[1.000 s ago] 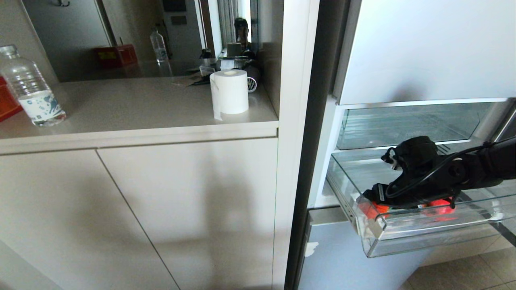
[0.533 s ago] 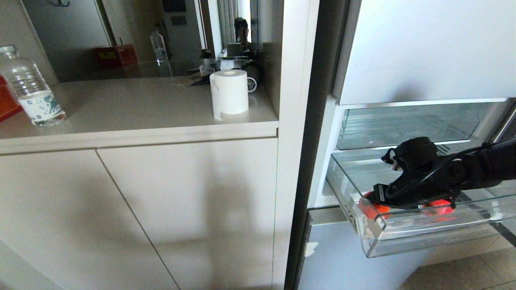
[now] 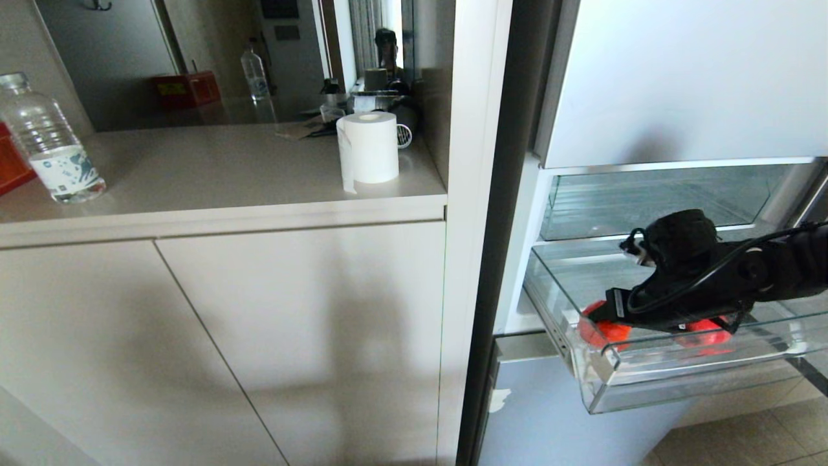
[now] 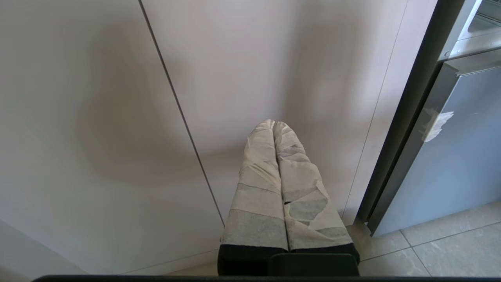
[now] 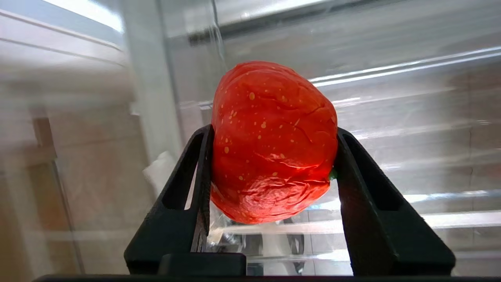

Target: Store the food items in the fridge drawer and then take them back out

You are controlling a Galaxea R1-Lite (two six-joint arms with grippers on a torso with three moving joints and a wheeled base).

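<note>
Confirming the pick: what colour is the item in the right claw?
Orange-red with small yellow speckles; the right wrist view shows it best.

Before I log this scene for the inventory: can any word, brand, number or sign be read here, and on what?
No text can be read.
Water bottle on the counter: blue and white printed label, too small and blurred to read.
Red box in the reflection behind the counter: yellowish patch, unreadable.
Second bottle in that reflection: label unreadable.
Paper roll, tomato and fridge drawer: no print visible.
</note>
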